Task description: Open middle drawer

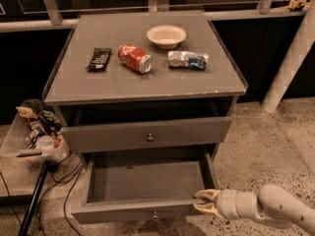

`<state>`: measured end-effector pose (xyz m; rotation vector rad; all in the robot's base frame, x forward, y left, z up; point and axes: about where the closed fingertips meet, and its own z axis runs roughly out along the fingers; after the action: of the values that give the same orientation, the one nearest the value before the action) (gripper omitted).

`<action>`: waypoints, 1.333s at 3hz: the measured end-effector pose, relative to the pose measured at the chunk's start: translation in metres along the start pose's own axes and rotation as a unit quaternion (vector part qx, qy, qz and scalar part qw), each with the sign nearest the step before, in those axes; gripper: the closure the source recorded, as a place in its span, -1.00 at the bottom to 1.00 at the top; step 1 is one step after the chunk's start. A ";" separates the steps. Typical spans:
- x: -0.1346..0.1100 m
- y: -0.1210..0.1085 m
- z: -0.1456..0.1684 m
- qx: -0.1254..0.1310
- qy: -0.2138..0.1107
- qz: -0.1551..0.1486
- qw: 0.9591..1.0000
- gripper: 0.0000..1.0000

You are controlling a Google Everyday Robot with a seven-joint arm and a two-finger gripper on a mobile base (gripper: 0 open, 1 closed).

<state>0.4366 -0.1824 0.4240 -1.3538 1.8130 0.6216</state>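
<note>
Jaws shut at front-right of one open middle drawer (147, 182), one can (134, 58)

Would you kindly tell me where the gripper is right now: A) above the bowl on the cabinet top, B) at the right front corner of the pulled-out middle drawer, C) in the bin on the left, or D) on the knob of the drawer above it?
B: the gripper sits at the right end of the front panel of the middle drawer, which is pulled out.

The wide grey middle drawer (147, 182) stands pulled well out, plain inside showing, hand (199, 202) at its front-right corner.
</note>
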 end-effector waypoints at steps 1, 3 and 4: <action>0.001 0.005 -0.004 0.003 -0.002 0.001 1.000 1.00; -0.007 0.026 -0.017 0.003 -0.009 -0.011 1.000 1.00; 0.005 0.055 -0.042 0.015 -0.013 -0.005 1.000 1.00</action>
<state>0.3714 -0.1993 0.4410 -1.3284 1.7881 0.6017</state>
